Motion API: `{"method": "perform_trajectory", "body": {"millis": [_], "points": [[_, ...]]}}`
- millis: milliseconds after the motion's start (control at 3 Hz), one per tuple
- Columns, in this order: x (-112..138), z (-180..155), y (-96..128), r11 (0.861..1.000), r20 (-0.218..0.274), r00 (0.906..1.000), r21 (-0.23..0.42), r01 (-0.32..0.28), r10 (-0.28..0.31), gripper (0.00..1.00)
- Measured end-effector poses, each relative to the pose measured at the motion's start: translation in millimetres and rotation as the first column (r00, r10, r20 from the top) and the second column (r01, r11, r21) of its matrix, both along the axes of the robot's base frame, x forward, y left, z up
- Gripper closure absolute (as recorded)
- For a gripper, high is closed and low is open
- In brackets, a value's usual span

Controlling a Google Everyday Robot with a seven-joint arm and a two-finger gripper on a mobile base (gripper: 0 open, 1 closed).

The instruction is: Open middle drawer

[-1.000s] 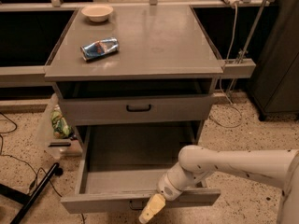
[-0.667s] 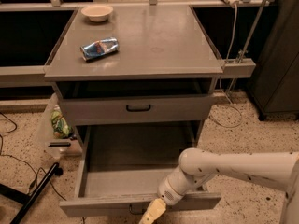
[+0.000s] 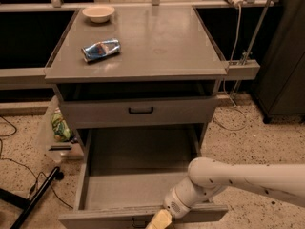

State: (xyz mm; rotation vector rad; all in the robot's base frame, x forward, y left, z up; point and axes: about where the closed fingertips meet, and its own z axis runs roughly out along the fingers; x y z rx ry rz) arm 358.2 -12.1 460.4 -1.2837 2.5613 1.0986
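The middle drawer [image 3: 138,187] is a wide, shallow grey drawer, pulled far out of the cabinet towards me, and its inside is empty. Its flat front [image 3: 95,217] runs along the bottom edge of the view, with a bit of dark handle showing at the centre. My gripper [image 3: 159,221] has pale yellowish fingers and sits at that front, just right of the handle, cut off by the frame's edge. My white arm [image 3: 238,178] reaches in from the right. Above, another grey drawer [image 3: 140,111] with a black bar handle is shut.
On the cabinet top [image 3: 157,42] lie a blue crumpled can [image 3: 101,49] and a pale bowl [image 3: 98,12]. A bag with green contents [image 3: 59,125] and a black stand leg [image 3: 38,194] are on the floor at the left. A dark cabinet [image 3: 286,56] and cables stand at the right.
The open drawer has come a little further out towards me, and my gripper has moved down and nearer with its front.
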Motion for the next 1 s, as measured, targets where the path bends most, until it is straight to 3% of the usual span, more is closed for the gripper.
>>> {"method": "perform_trajectory", "body": {"millis": [333, 1000], "points": [[-22.4, 12.4, -5.8, 0.998, -0.041, 0.9977, -0.022, 0.053, -0.053, 0.0], [-23.4, 10.6, -3.1, 0.999, -0.055, 0.9978, -0.019, 0.036, -0.037, 0.0]]}}
